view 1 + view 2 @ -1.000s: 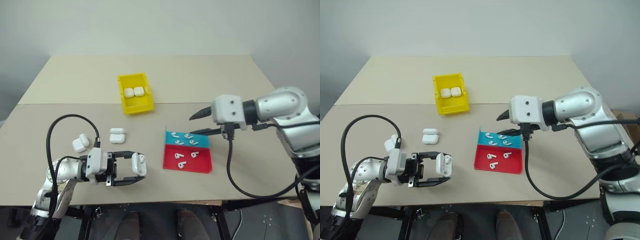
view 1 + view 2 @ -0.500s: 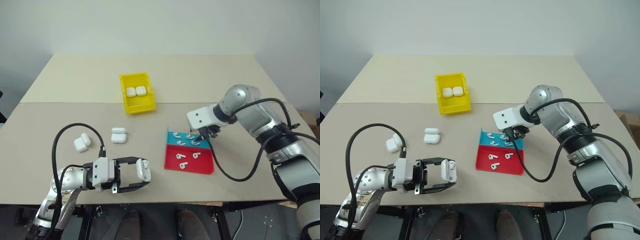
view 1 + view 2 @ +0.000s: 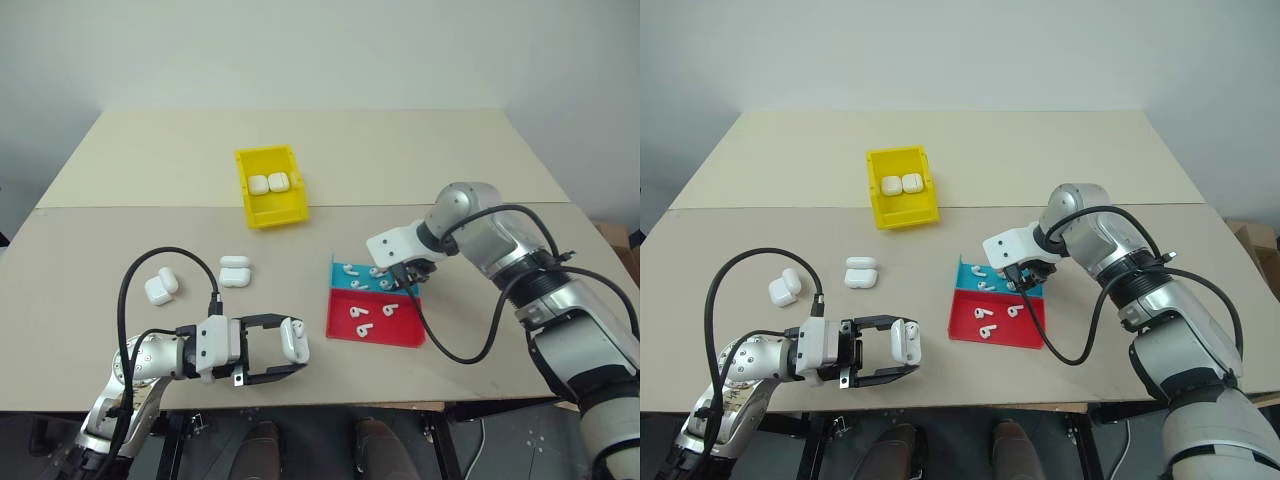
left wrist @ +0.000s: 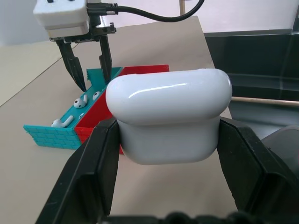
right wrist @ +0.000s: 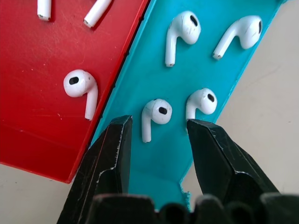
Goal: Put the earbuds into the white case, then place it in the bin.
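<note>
- The left claw (image 3: 285, 350) is clenched on a small glossy white pebble-shaped earbud case (image 3: 293, 338), holding it off the beige tabletop (image 3: 420, 160) near the front edge. In the left wrist view the case (image 4: 168, 116) sits squarely between the 2 black fingers (image 4: 91, 163).
- The right claw (image 5: 156, 135) points steeply down over the teal half of the flat red and teal plastic tray (image 3: 385, 340), its jaws parted and holding nothing.
- In the right wrist view, a tiny glossy white earbud (image 5: 154, 116) lies between the fingertips, stem running towards the camera. A second earbud (image 5: 201, 102) lies just beside it, close to the other fingertip (image 5: 210, 135).
- The step in hand looks like picking 1 earbud from the teal section.
- To do it well, the claw should come straight down, centred on the chosen earbud, so the fingers meet its head and stem and leave the neighbour outside the grip.
- The closing should be gentle; a smooth, rounded piece is likely to squirt out sideways if pinched off-centre.
- One fingertip (image 5: 114, 140) stands near the ridge between red and teal, so it may catch there and shove the light tray.
- The small bright yellow rectangular plastic bin (image 3: 290, 208) sits well apart towards the back, with 2 white cases (image 3: 269, 183) inside.
- 2 spare white cases (image 3: 235, 270) lie on the tabletop to the left.
</note>
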You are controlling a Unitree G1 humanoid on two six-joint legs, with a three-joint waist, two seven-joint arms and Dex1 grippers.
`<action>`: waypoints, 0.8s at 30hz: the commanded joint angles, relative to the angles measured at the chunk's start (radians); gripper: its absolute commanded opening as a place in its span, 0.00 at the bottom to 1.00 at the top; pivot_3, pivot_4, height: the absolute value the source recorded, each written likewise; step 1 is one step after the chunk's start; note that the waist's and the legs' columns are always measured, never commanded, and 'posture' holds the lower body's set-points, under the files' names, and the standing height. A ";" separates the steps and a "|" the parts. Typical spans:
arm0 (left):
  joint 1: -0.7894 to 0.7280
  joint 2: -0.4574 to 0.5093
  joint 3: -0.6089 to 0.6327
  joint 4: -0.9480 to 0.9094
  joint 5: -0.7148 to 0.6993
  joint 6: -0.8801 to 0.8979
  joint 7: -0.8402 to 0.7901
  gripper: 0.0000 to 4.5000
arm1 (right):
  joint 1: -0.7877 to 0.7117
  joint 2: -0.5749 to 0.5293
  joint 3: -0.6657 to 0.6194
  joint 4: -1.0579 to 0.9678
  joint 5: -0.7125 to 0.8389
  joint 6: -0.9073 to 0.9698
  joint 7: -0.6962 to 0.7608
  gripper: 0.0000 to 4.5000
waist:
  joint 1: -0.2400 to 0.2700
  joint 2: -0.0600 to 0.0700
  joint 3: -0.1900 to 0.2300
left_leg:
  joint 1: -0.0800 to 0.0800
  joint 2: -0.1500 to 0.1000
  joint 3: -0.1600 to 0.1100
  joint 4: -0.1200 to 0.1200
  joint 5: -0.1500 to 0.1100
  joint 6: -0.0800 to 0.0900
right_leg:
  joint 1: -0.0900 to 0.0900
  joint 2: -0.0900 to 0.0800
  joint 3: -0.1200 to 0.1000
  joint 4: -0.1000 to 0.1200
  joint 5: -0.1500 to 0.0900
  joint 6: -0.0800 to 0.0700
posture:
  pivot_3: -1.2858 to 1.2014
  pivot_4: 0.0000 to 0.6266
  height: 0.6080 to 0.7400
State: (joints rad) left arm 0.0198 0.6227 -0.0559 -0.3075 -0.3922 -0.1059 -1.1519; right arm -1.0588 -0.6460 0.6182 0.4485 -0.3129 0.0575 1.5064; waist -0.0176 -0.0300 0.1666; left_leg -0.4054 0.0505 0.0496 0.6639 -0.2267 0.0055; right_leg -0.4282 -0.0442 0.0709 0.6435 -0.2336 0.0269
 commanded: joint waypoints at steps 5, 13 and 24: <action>-0.012 0.010 0.011 -0.033 -0.010 -0.012 0.009 0.63 | -0.017 0.027 -0.004 0.059 -0.042 -0.049 -0.002 0.50 | -0.001 0.000 0.000 | 0.000 0.000 0.000 0.000 0.000 0.000 | 0.000 0.000 0.000 0.000 0.000 0.000 | 0.52 0.24 1.00; -0.010 0.016 0.009 -0.053 -0.004 0.002 0.030 0.63 | -0.017 0.045 -0.013 0.104 -0.062 -0.085 -0.007 0.50 | -0.001 0.000 0.000 | 0.000 0.000 0.000 0.000 0.000 0.000 | 0.000 0.000 0.000 0.000 0.000 0.000 | 0.52 0.24 1.00; -0.011 0.020 0.006 -0.068 -0.005 0.011 0.044 0.63 | -0.018 0.059 -0.018 0.109 -0.076 -0.115 -0.031 0.50 | -0.003 0.000 0.000 | 0.003 0.000 0.000 0.000 0.000 0.000 | 0.003 0.000 0.000 0.001 0.000 0.000 | 0.52 0.24 1.00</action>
State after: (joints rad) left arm 0.0141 0.6349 -0.0556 -0.3385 -0.3920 -0.0882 -1.1119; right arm -1.0629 -0.5900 0.6138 0.5603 -0.3822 -0.0349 1.4794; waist -0.0203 -0.0300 0.1665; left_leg -0.4023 0.0505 0.0495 0.6639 -0.2267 0.0055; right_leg -0.4254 -0.0439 0.0709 0.6446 -0.2336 0.0268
